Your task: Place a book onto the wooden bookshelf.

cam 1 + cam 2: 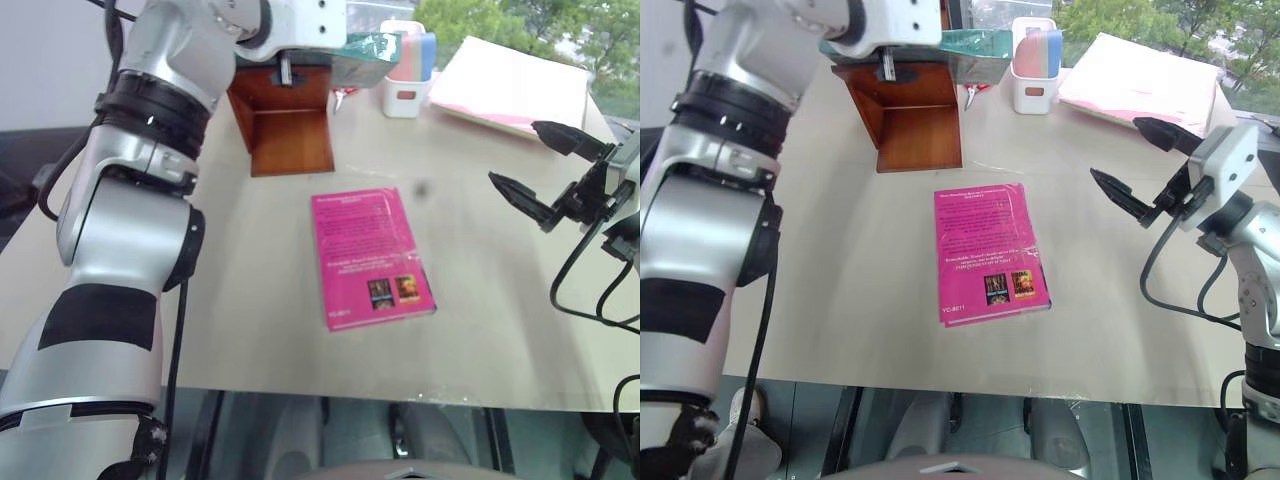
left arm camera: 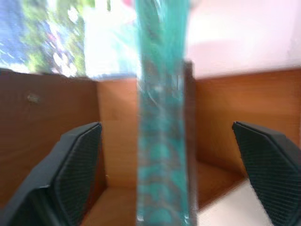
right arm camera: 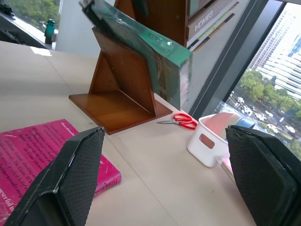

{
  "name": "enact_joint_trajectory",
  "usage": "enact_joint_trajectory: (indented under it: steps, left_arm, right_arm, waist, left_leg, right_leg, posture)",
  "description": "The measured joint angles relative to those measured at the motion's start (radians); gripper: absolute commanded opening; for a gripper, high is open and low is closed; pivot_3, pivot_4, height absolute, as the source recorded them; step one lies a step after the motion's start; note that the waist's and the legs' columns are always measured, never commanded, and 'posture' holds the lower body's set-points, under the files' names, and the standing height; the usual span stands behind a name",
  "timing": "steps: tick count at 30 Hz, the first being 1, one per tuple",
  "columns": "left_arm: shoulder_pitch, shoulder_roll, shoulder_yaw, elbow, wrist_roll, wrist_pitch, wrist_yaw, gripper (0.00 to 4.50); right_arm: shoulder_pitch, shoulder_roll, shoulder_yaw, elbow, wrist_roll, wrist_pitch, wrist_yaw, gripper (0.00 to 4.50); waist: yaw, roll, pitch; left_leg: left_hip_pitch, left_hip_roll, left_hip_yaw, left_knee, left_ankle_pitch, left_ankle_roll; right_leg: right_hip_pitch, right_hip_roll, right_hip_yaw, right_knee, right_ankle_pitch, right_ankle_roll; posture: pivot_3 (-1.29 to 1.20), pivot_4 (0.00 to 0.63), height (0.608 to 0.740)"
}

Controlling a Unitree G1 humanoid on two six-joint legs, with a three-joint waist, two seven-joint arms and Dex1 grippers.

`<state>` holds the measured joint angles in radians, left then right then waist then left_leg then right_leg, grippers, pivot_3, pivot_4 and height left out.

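on the left, the robot's left arm reaches over the far side of a pale table (image 1: 250, 300) to the wooden bookshelf (image 1: 290, 125). its left gripper (image 2: 164, 155) stands wide open, one black finger on each side of the book (image 3: 141, 44), not touching it. the teal book sits on top of the shelf, edge toward that wrist camera. a magenta-pink book (image 1: 372, 258) lies flat mid-table. farther right are red scissors (image 3: 181, 120) and a white pen holder (image 1: 407, 75). at far right the right gripper (image 1: 540, 165) hovers open and empty.

Teal book (image 3: 141, 47) atop wooden bookshelf (image 1: 290, 125)
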<state>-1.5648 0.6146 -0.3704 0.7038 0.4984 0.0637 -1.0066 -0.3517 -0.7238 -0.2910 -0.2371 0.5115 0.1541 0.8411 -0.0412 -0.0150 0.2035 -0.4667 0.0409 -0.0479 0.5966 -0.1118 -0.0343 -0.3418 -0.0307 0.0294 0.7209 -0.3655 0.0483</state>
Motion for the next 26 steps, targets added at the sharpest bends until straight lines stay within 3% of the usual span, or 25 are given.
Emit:
enact_joint_trajectory:
  steps: [7, 10, 14, 18, 21, 26]
  left_arm:
    - [0.338, -0.039, 0.294, -0.549, -0.427, 0.251, -0.096, 4.45]
    - [0.602, -0.173, 0.463, -0.805, -0.631, 0.377, 0.006, 4.45]
    - [0.801, -0.209, 0.550, -0.903, -0.798, 0.528, 0.063, 4.48]
    - [1.112, -0.105, 0.650, -1.005, -0.880, 0.559, 0.053, 4.48]
    - [1.471, 0.016, 0.787, -1.012, -0.889, 0.518, -0.026, 4.48]
    - [1.658, 0.116, 0.926, -0.962, -0.896, 0.386, -0.124, 4.48]
  right_arm:
    - [0.019, -0.005, 0.008, -0.033, 0.025, 0.068, 0.001, 4.25]
    - [0.053, 0.014, 0.038, -0.074, 0.035, 0.125, -0.025, 4.25]
    - [0.086, 0.015, 0.072, -0.080, 0.033, 0.210, -0.059, 4.38]
    - [0.239, -0.041, 0.066, -0.115, 0.021, 0.256, -0.038, 4.38]
    - [0.445, -0.106, -0.073, -0.148, 0.010, 0.267, 0.006, 4.38]
    - [0.584, -0.149, -0.229, -0.193, 0.016, 0.259, 0.082, 4.38]
  waist:
    - [0.003, 0.001, 0.000]
    - [0.002, 0.006, -0.005]
    - [0.003, 0.005, -0.005]
    - [0.003, 0.008, -0.006]
    - [0.005, 0.007, -0.006]
    - [0.025, 0.007, -0.008]
  left_leg:
    - [0.000, 0.000, -0.001, 0.002, 0.000, -0.001]
    - [0.003, 0.001, -0.001, 0.002, 0.000, -0.001]
    - [0.004, 0.001, -0.003, 0.003, -0.002, 0.003]
    - [0.013, 0.000, -0.001, -0.001, -0.003, 0.004]
    - [0.012, 0.001, -0.001, -0.002, -0.004, 0.005]
    - [0.021, 0.002, 0.000, -0.002, -0.006, 0.002]
  right_leg:
    - [0.002, -0.001, -0.001, -0.002, 0.000, 0.000]
    - [0.007, -0.001, -0.001, -0.004, 0.000, 0.000]
    - [0.007, 0.000, -0.002, -0.001, 0.000, 0.000]
    - [0.015, 0.000, 0.000, -0.006, 0.000, 0.000]
    - [0.015, -0.001, -0.001, -0.009, 0.000, -0.001]
    - [0.024, -0.003, -0.001, -0.012, -0.002, -0.004]
  posture:
    - [0.00, 0.150, 0.740]
    - [0.00, 0.150, 0.740]
    - [0.00, 0.150, 0.740]
    - [0.00, 0.150, 0.740]
    - [0.00, 0.150, 0.740]
    - [0.00, 0.150, 0.740]
